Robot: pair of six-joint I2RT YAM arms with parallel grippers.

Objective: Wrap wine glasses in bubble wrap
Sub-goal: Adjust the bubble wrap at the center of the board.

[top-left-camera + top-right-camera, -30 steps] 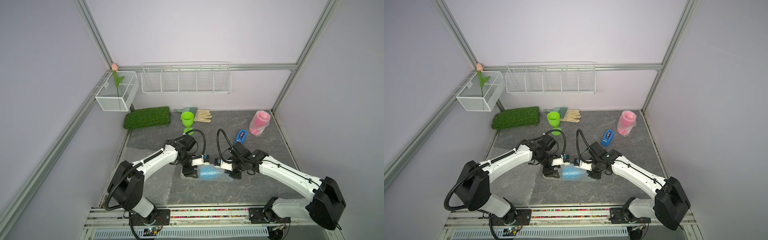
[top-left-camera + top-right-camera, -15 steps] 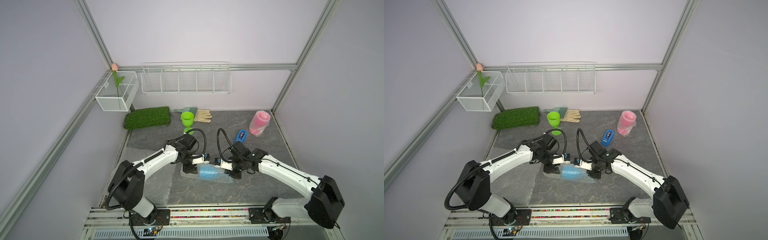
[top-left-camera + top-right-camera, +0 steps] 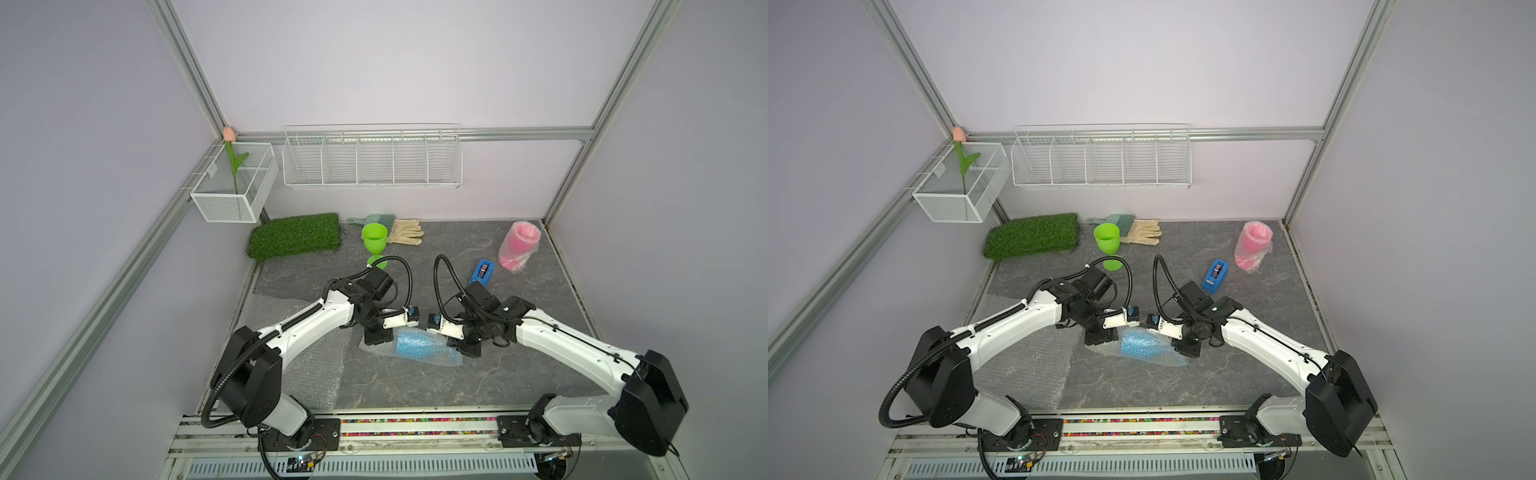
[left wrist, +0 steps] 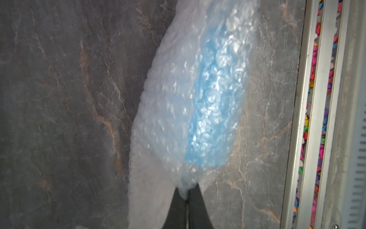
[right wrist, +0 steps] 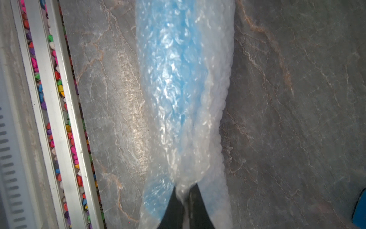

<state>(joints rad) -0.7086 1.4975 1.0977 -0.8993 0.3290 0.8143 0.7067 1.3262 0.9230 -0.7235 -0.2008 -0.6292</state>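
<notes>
A sky blue wine glass [image 3: 417, 345] [image 3: 1142, 345] lies on its side mid-table, rolled in bubble wrap [image 4: 168, 111] [image 5: 208, 111]. My left gripper [image 3: 376, 337] [image 4: 186, 198] is shut on the wrap's bunched end at one side of the bundle. At the opposite end, my right gripper [image 3: 465, 350] [image 5: 183, 195] is shut on the wrap too. A lime green wine glass [image 3: 375, 241] [image 3: 1107, 241] stands bare at the back. A pink wine glass [image 3: 517, 247] [image 3: 1252, 245] stands wrapped at the back right. Spare bubble wrap sheets [image 3: 299, 357] lie front left.
A blue tape dispenser [image 3: 482, 271] [image 3: 1215, 276] sits just behind the right arm. A green turf mat [image 3: 295, 235], a glove [image 3: 405, 232] and a small brush lie along the back wall. Wire baskets [image 3: 372, 160] hang above. A metal rail [image 4: 316, 119] edges the table's front.
My left gripper has closed on the bubble wrap's end. The right gripper has kept its hold, and the wrapped bundle has hardly shifted.
</notes>
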